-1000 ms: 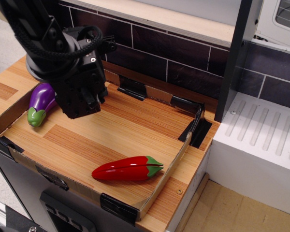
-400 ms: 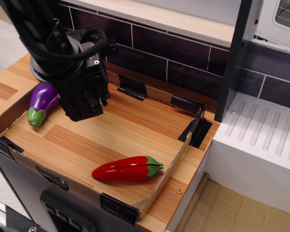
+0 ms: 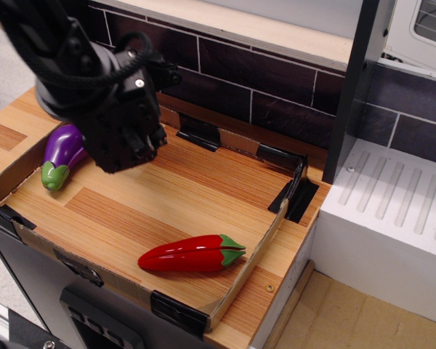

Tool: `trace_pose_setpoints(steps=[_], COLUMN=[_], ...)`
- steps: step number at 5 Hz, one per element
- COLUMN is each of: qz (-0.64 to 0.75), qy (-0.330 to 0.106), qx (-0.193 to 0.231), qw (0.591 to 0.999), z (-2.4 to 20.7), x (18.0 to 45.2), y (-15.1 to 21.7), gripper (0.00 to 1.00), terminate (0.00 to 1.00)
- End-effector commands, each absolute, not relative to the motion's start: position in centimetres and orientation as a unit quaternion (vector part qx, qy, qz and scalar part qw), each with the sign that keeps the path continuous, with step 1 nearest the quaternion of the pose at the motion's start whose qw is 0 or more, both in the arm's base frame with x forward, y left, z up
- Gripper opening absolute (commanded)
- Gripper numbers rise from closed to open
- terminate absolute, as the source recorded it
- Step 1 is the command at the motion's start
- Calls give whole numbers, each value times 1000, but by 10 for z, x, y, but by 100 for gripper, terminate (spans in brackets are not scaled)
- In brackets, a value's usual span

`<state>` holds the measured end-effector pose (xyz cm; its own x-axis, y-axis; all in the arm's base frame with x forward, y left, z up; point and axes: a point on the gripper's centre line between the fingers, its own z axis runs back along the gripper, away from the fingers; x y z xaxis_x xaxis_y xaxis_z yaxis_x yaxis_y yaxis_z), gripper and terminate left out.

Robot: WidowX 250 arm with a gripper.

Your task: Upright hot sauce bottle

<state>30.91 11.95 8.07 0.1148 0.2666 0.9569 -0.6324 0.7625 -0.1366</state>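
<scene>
The hot sauce bottle does not show in this view; it is either hidden behind the arm or out of view. My black gripper [image 3: 127,145] hangs over the back left part of the wooden tray [image 3: 203,196], just right of a purple eggplant [image 3: 62,154]. Its fingers are lost in the dark body of the arm, so I cannot tell whether they are open or shut, or whether they hold anything. The long red chili pepper [image 3: 191,254] with a green stem lies on the tray near the front edge.
The tray has low cardboard walls with black corner clips [image 3: 298,190]. A dark tiled wall [image 3: 261,80] stands behind it. A white ridged sink drainer [image 3: 400,203] lies to the right, past a dark post [image 3: 352,87].
The gripper has stayed at about the same height and turned slightly over the back left of the tray. The chili pepper and eggplant have not moved.
</scene>
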Motion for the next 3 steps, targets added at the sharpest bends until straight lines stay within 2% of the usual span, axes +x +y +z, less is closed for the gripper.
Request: trace_pose_setpoints(steps=[1, 2, 3], qz=[358, 387, 387], qy=[-560, -528, -528], qx=[121, 109, 109], qw=[737, 748, 748], z=[130, 149, 149], x=[294, 291, 291], y=[117, 116, 116], gripper=[100, 100, 100], terminate=[0, 0, 100])
